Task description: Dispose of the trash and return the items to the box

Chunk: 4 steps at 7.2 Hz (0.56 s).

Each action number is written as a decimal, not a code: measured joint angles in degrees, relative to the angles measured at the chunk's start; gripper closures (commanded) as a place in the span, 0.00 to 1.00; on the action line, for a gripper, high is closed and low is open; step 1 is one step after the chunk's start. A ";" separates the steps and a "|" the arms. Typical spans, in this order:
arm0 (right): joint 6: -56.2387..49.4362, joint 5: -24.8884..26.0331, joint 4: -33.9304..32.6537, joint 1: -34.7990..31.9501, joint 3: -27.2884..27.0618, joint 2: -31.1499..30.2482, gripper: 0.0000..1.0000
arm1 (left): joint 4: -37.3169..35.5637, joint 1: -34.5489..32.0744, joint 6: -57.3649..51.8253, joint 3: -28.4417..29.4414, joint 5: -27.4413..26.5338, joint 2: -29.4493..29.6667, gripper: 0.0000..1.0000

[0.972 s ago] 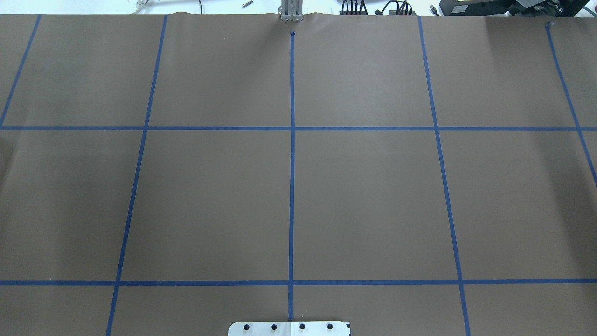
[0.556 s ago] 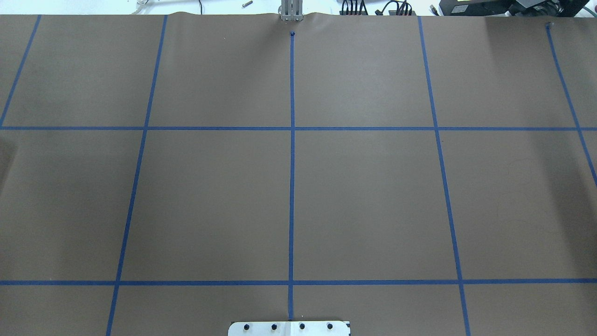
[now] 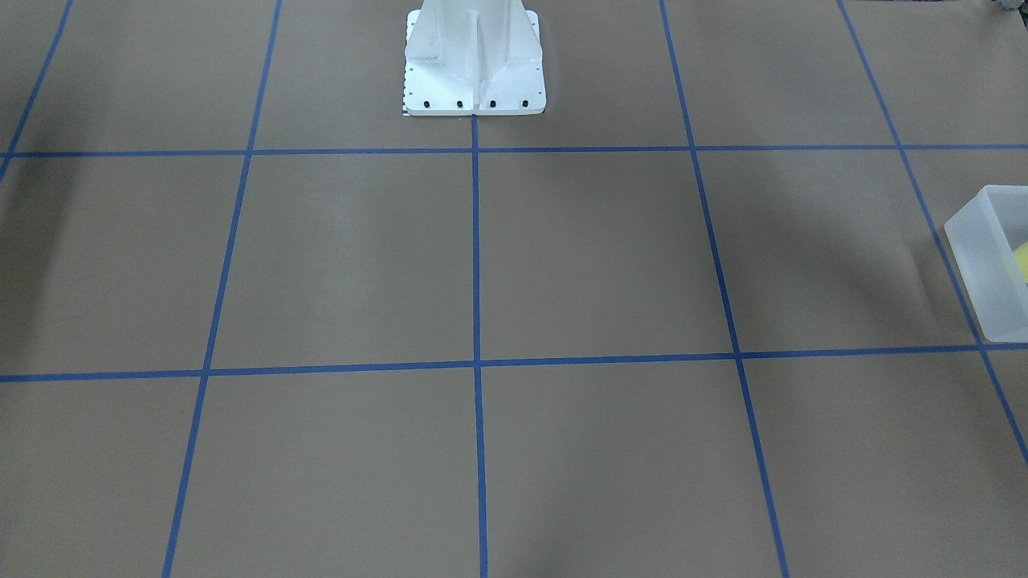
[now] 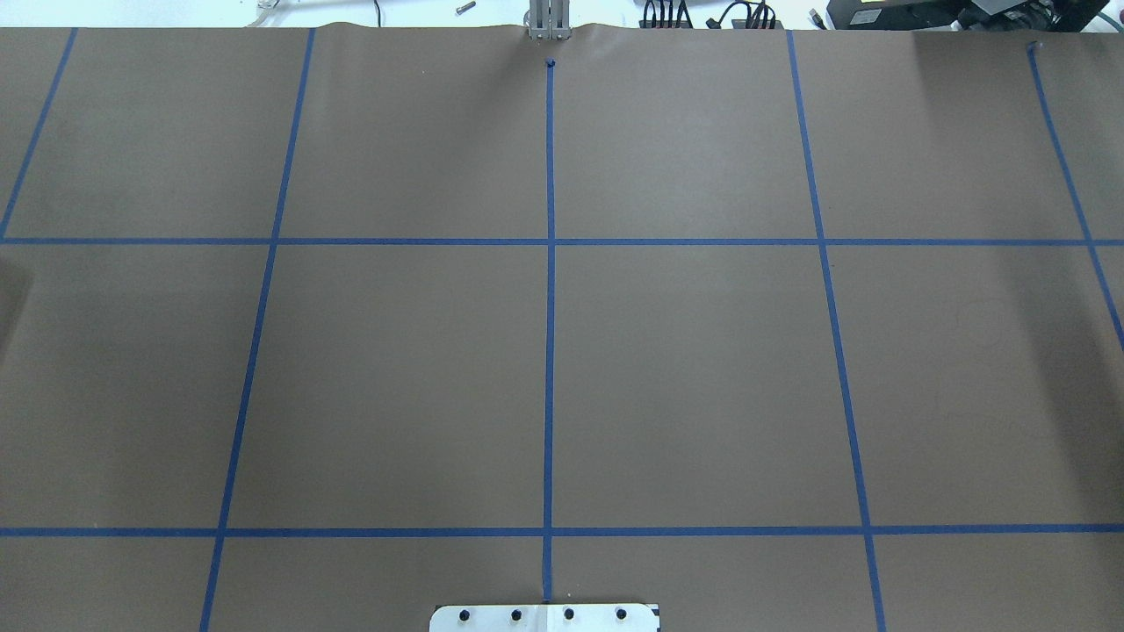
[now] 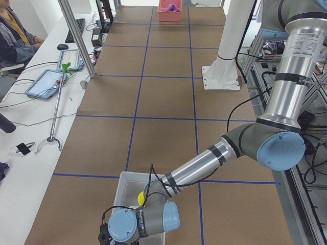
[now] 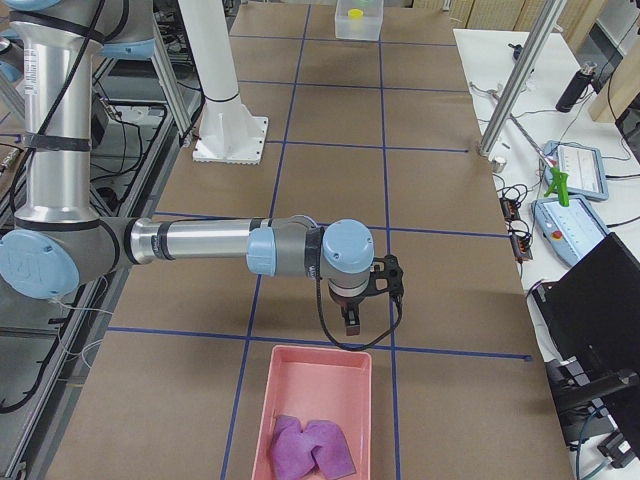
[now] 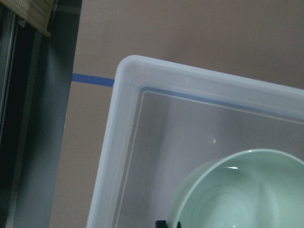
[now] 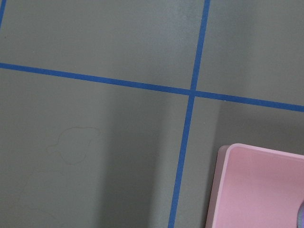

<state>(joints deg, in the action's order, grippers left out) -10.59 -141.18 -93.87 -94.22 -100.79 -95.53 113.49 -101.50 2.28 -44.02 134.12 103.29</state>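
Note:
The frosted white box (image 5: pixel 126 185) stands at the table's left end and also shows in the front-facing view (image 3: pixel 989 257). The yellow cup (image 5: pixel 141 195) is inside it. The mint-green bowl (image 7: pixel 237 192) is held by its rim in my left gripper, over the box (image 7: pixel 124 142). My left wrist (image 5: pixel 145 219) hangs over the box; its gripper shows a dark tip (image 7: pixel 164 223), and it is closed on the bowl's rim. My right gripper (image 6: pixel 352 322) points down just beyond the pink bin (image 6: pixel 318 400), which holds crumpled purple trash (image 6: pixel 310 447). I cannot tell whether it is open or shut.
The white pedestal base (image 3: pixel 474 60) stands at the robot's side of the table, its plate at the overhead view's bottom edge (image 4: pixel 544 617). Blue tape lines grid the brown table. An operator (image 5: pixel 13 35), tablets and a grabber tool are on the side bench.

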 measured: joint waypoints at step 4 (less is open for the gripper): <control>0.32 -0.16 0.00 0.00 -0.09 -0.03 0.00 | 2.28 0.06 0.53 1.93 0.00 -0.05 0.52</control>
<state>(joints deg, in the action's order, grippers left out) -10.27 -141.34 -93.87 -94.22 -100.87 -95.56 115.77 -101.44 2.81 -42.10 134.11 103.24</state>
